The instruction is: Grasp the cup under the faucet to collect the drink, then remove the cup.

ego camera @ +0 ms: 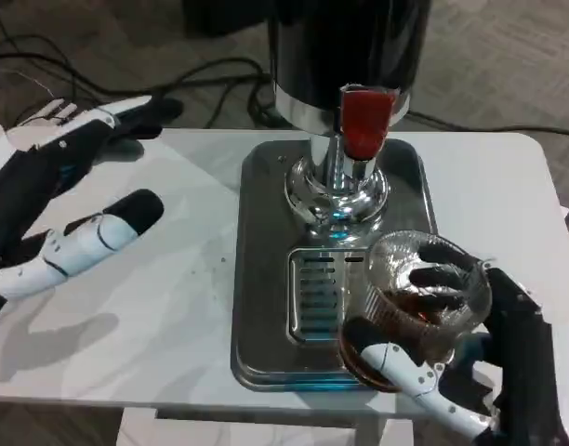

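- Right hand (452,362): wrapped around the cup (424,297), with one white-and-black finger crossing the near side low down and dark fingertips visible through the far wall. The grip is closed on the vessel.
- The cup is clear plastic and holds a dark brown drink (the level sits roughly in the lower half). It stands or hangs over the front right part of the drip tray (266,307), overlapping the right edge of the slotted grate (317,293); whether its base touches the tray cannot be told.
- The cup lies nearer the camera than the faucet (338,186) and offset to its right, not directly beneath the spout.
- The dispenser (350,56) is a dark cylinder with a chrome band, carrying a red tap lever (365,121) above the chrome faucet base.
- Left hand (52,195): held over the left side of the white table (154,325), well apart from the tray, fingers spread apart and extended, holding nothing.
- Dark cables (126,79) lie on the floor beyond the table's far edge.
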